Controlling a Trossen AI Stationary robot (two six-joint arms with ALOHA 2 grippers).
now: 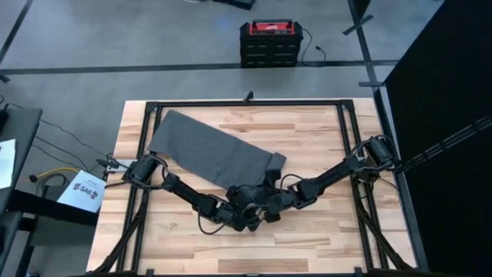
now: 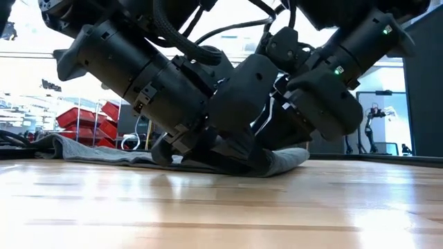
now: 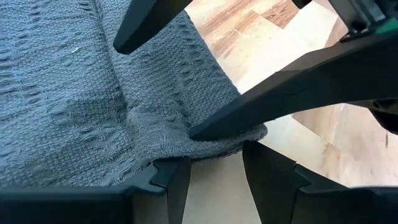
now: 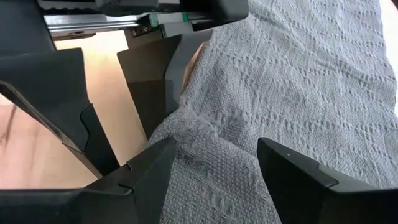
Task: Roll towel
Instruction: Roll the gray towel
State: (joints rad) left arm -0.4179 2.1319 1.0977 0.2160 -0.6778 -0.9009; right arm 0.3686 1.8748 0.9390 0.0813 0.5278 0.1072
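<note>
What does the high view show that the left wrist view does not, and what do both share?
Only the high view shows the whole towel lying slantwise on the table, and both arms meeting at its near end. Only the left wrist view shows the weave and the left gripper, open at the towel's edge, right gripper opposite. Both show grey cloth on wood.

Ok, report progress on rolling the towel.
Done: the towel is folded into a long strip lying flat on the table. In hand: both grippers, left and right, sit open at its near end, where the edge is already turned over. Left: most of the roll; only a first turn shows so far.
</note>
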